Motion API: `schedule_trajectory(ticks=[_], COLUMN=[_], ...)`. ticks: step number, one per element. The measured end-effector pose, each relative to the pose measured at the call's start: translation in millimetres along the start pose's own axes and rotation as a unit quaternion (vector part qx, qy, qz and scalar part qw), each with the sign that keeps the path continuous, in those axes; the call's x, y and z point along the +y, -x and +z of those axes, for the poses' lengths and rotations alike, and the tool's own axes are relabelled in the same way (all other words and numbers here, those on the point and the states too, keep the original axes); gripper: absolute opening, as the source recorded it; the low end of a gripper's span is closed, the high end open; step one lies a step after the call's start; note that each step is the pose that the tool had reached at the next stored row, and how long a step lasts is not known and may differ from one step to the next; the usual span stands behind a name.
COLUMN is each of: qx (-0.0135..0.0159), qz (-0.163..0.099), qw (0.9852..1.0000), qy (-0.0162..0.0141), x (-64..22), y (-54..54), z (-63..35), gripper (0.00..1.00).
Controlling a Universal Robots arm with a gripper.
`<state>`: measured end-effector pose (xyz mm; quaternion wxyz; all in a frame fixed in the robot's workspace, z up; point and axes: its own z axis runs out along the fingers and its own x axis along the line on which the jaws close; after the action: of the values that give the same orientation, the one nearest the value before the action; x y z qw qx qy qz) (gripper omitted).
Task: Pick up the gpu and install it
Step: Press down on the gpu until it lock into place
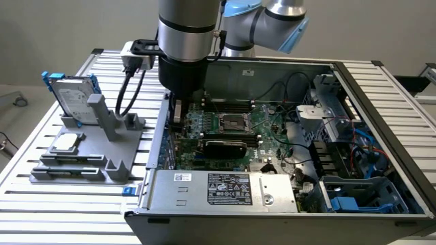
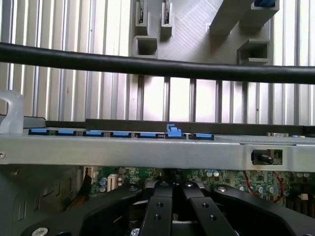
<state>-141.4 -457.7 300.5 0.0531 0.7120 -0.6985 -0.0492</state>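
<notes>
The gpu (image 1: 225, 148), a black shroud over a green board, stands on the motherboard (image 1: 272, 130) inside the open computer case (image 1: 381, 102), below the processor socket. My gripper (image 1: 178, 121) reaches down into the case by the wall on the exterior view's left, just above and beside the card's bracket end. In the wrist view the black fingers (image 2: 158, 206) of the gripper (image 2: 172, 189) meet, shut, with nothing seen between them, over the green board near the case wall (image 2: 147, 152).
A grey fixture (image 1: 102, 127) on the slatted table holds a silver hard drive in a blue frame (image 1: 71, 99) and a square processor chip (image 1: 66, 143). The power supply (image 1: 225, 189) fills the case front. A black cable (image 2: 157, 66) crosses the wrist view. Blue latches (image 2: 173, 132) line the wall.
</notes>
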Motion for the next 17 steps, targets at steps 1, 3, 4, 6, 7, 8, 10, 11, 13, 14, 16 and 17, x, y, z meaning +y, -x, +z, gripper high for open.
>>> schedule_trajectory(ticks=[1,3,4,6,7,8,10,11,13,14,16,17], qx=[-0.0002,-0.0007,-0.0008,-0.0014,-0.0017,-0.0019,-0.0025,-0.0027,-0.003,-0.0031,-0.0035,-0.0038], qz=[0.002,0.005,0.006,0.009,0.011,0.013,0.017,0.019,0.022,0.023,0.025,0.025], qw=[1.0,1.0,1.0,1.0,0.9999,0.9999,0.9999,0.9998,0.9998,0.9997,0.9997,0.9997], qy=[0.0005,0.0013,0.0016,0.0019,0.002,0.0021,0.0022,0.0023,0.0025,0.0026,0.0027,0.0027], x=[0.0,0.0,0.0,0.0,0.0,-0.1,-0.2,-0.2,-0.3,-0.3,-0.3,-0.4], y=[0.1,0.2,0.2,0.4,0.5,0.6,0.8,0.8,0.8,0.8,0.8,0.8], z=[0.0,0.0,0.0,0.0,0.1,0.3,1.0,1.5,2.4,2.5,2.7,2.6], gripper=[0.11,0.11,0.11,0.11,0.11,0.11,0.11,0.11,0.11,0.11,0.11,0.11])
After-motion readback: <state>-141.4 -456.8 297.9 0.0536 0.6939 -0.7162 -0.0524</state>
